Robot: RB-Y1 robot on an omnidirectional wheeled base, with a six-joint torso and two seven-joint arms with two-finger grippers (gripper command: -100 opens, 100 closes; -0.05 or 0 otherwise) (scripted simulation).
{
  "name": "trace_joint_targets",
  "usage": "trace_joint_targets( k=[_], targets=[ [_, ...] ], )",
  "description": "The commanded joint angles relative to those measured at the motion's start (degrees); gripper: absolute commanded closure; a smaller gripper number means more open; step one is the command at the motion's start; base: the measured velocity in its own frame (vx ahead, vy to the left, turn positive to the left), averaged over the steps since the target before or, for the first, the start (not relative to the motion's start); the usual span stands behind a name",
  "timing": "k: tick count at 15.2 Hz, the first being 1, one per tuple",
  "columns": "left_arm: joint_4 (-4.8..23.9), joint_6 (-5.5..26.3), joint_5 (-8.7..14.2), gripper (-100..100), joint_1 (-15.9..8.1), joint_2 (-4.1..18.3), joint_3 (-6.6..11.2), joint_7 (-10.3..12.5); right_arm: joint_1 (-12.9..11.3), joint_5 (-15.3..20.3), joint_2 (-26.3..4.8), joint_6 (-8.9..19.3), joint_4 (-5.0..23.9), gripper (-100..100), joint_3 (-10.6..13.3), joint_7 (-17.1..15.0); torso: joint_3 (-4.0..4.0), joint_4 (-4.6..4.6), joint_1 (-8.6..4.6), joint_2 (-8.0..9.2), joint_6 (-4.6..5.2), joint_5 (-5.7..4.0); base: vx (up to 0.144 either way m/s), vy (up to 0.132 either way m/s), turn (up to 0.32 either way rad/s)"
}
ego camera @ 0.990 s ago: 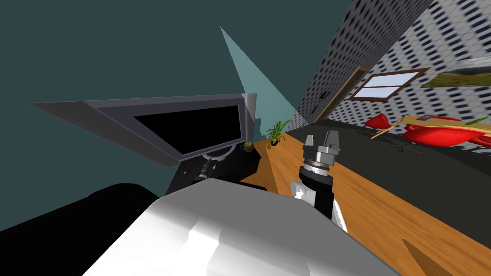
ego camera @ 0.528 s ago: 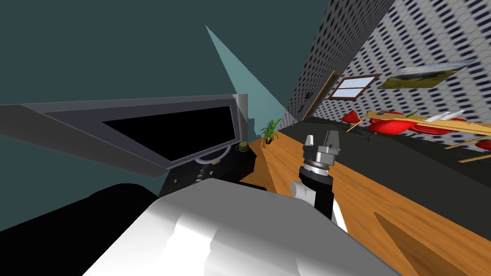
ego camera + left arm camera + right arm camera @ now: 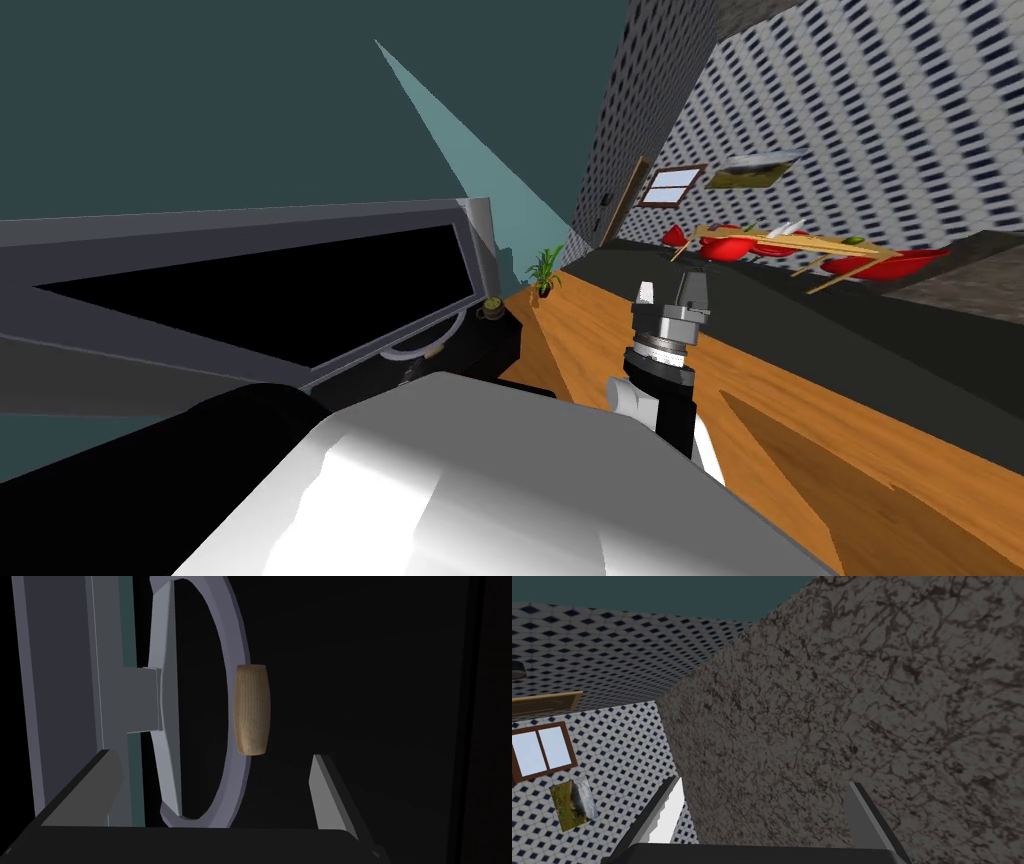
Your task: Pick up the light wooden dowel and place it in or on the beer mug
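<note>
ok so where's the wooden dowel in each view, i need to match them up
left wrist view: the dowel sits ahead of the open left gripper, right beside the grey ring stand.
head view: too small to be sure; look beside the same ring stand under the screen.
right wrist view: the right gripper, open, faces elsewhere.
shared landmark: the ring stand.
</note>
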Motion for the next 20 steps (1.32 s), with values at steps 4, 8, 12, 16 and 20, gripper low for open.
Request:
trace_joint_targets(
  k=[4,8,12,16,20],
  targets=[
    [5.85,1.29,-0.41,-100,0.44,-0.02,0.70,4.61,0.00,0.00,0.00,0.00,0.00,0,0.00,0.00,-0.01,0.00,0.05,-0.01,0.00,0.01,0.037,0.004,-0.345],
    [11.14,2.48,-0.65,-100,1.52,0.24,1.52,9.48,0.00,0.00,-0.01,0.00,0.00,0,0.00,0.00,-0.09,-0.03,0.10,-0.15,0.01,0.02,0.063,0.017,-0.428],
    [13.70,3.04,-0.77,-100,2.02,0.28,1.92,11.83,0.01,0.00,-0.01,0.00,0.00,0,-0.01,0.00,-0.02,0.00,0.10,-0.04,-0.01,0.02,0.025,0.021,-0.214],
    [17.91,4.07,-1.01,-100,2.94,0.23,2.65,16.30,0.01,0.00,-0.01,0.00,0.00,0,-0.01,0.00,-0.02,-0.01,0.09,-0.04,-0.05,0.02,0.031,0.020,-0.245],
    [20.91,4.54,-1.13,-100,3.34,0.16,2.98,18.40,0.01,0.00,-0.01,0.00,0.00,0,-0.01,0.00,-0.02,-0.01,0.14,-0.03,-0.01,0.02,0.027,0.033,-0.281]
  ],
)
